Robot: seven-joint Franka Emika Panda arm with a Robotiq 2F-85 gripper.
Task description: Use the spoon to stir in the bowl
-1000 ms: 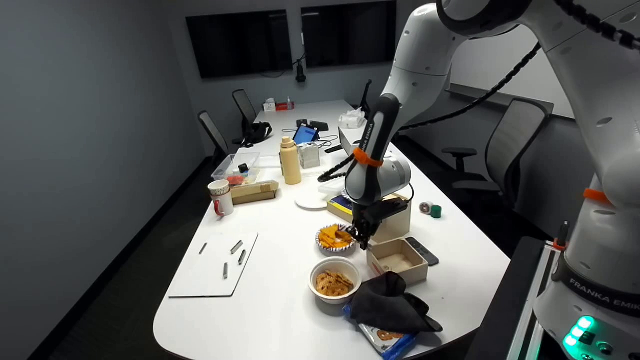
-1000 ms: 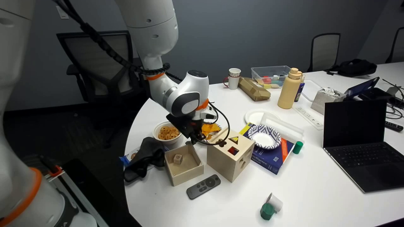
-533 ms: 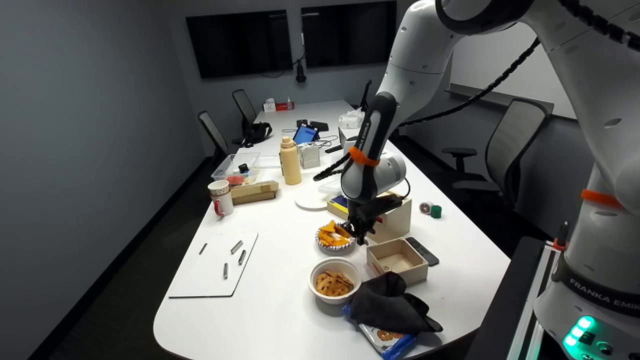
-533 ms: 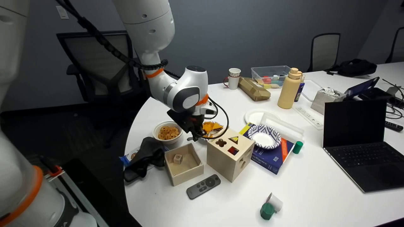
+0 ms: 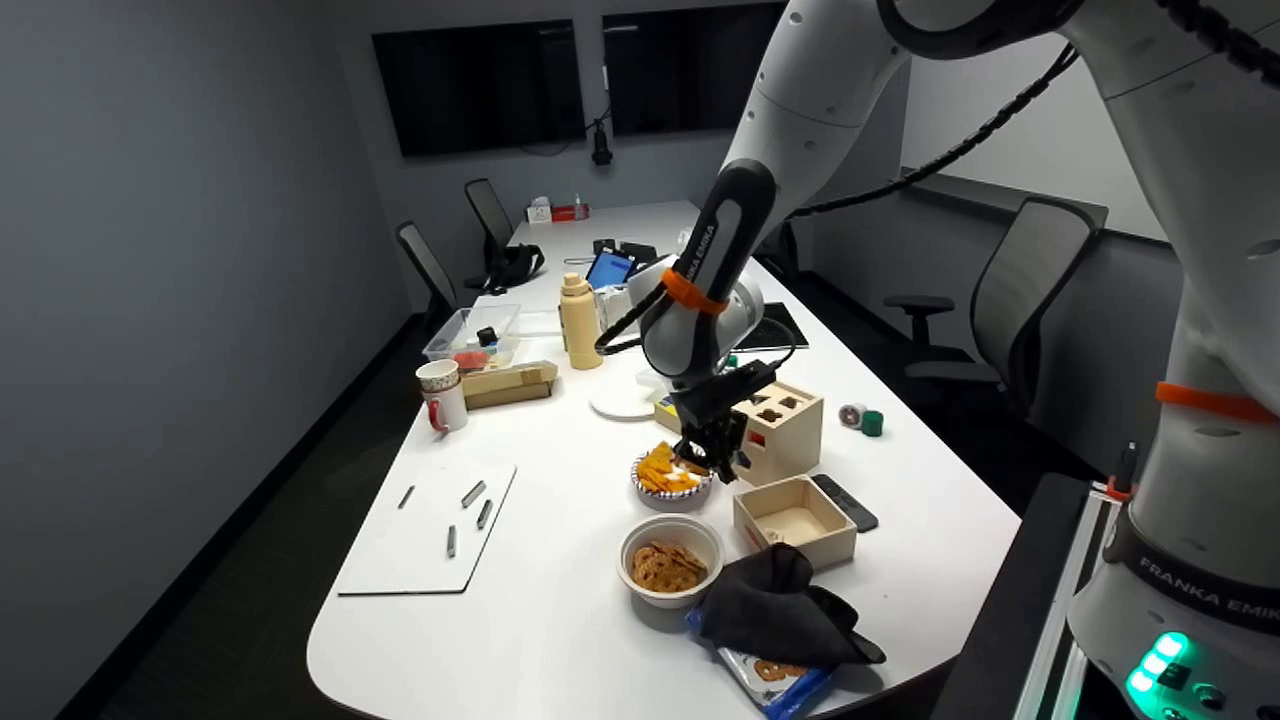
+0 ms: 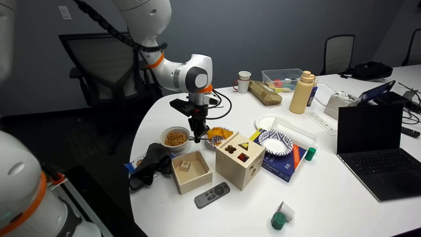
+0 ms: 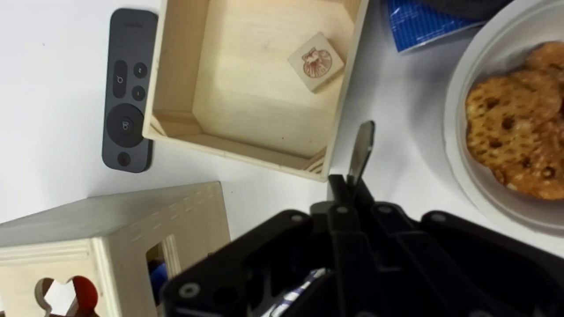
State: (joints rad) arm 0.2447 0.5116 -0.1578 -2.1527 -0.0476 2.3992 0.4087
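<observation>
The bowl [image 5: 674, 493] is small, with a blue-and-white patterned rim and bright orange chips. It also shows in an exterior view [image 6: 217, 140], partly behind the wooden cube. In the wrist view only a strip of its rim [image 7: 290, 296] shows behind the gripper. My gripper [image 7: 351, 185] is shut on a metal spoon [image 7: 362, 147], whose handle end sticks out past the fingertips. In an exterior view the gripper [image 6: 197, 139] stands beside the bowl, and the spoon [image 6: 191, 138] lies nearly level, reaching toward the bowl. The spoon's head is hidden or too small to make out.
A larger white bowl [image 5: 628, 572] of tan-orange pieces stands close by. An open wooden box [image 6: 192, 189] with a small block, a wooden shape cube [image 6: 230, 169], a remote [image 6: 212, 195] and a black cloth [image 6: 152, 164] lie around. A book [image 6: 279, 168] is behind the cube.
The gripper has risen slightly and its wrist has turned more upright, with the arm shifting leftward. The spoon's handle now shows clearly and more level. The chips in the bowl have shifted.
</observation>
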